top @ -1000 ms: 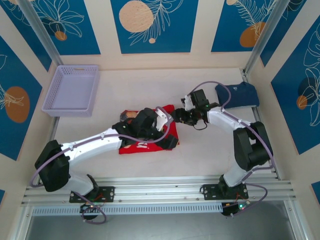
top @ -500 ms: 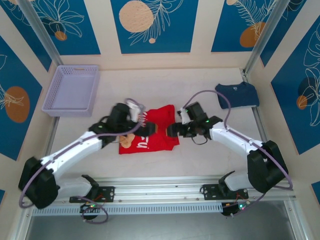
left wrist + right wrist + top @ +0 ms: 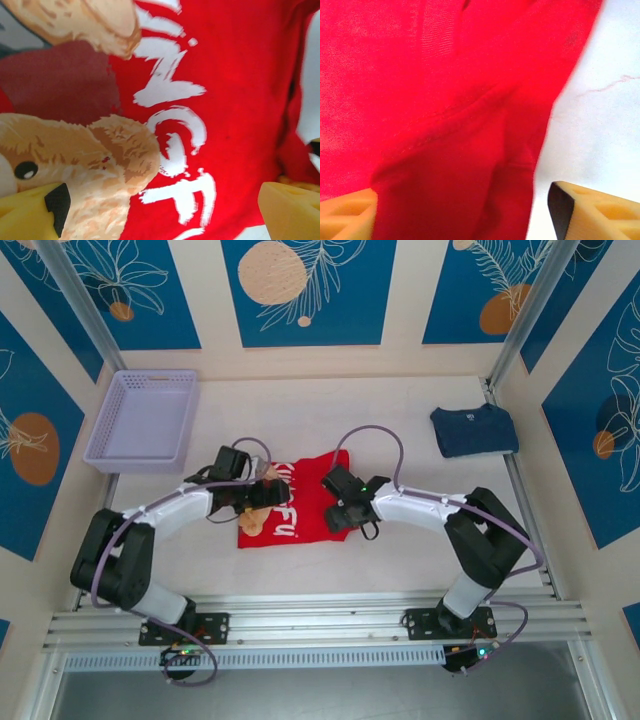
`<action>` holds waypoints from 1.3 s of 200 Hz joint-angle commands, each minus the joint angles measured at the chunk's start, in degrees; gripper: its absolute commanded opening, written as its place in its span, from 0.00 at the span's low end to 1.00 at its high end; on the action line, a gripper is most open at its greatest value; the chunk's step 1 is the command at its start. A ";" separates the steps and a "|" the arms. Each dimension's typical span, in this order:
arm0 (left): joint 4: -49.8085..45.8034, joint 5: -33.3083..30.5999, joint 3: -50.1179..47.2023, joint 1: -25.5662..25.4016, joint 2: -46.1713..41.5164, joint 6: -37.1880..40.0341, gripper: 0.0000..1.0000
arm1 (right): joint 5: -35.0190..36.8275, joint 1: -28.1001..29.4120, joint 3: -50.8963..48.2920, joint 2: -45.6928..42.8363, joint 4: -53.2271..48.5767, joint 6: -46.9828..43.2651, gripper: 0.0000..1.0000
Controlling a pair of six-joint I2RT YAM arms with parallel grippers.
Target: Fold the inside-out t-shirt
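Red t-shirt (image 3: 303,508) lies flat; left end effector (image 3: 160,214) gapes over it, right end effector (image 3: 470,212) seemingly released at its edge.

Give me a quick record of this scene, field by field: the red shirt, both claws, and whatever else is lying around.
red t-shirt: lying loosely between the two arms, bear print and white lettering facing up
left claw: open, low over the print at the shirt's left side
right claw: open, fingers either side of the shirt's right edge
lavender basket: far left corner
navy t-shirt: folded, far right
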 commanded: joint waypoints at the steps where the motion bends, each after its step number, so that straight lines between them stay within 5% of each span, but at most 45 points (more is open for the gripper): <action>1: -0.59 0.41 0.13 0.00 1.29 2.08 0.96 | -1.19 -3.06 -4.00 -5.30 -1.20 4.22 0.70; 62: 1.25 -0.25 -5.50 -0.33 0.98 2.29 0.96 | -22.19 -13.38 -14.94 -14.63 8.93 9.03 0.71; 124: -1.16 -4.17 -2.42 -0.77 -7.35 3.54 0.96 | -21.23 -7.92 -14.39 -19.66 8.26 13.24 0.69; 181: 1.96 -7.20 7.41 1.35 3.82 7.58 0.97 | -28.40 -6.10 -11.45 -8.81 18.21 16.99 0.59; 220: -1.97 -6.27 13.71 3.11 14.20 9.39 0.96 | -27.38 -10.26 -6.93 0.35 14.97 16.84 0.51; 260: -1.07 -1.99 0.29 -0.99 4.94 3.86 0.94 | -26.17 -16.85 1.90 6.88 10.40 10.29 0.49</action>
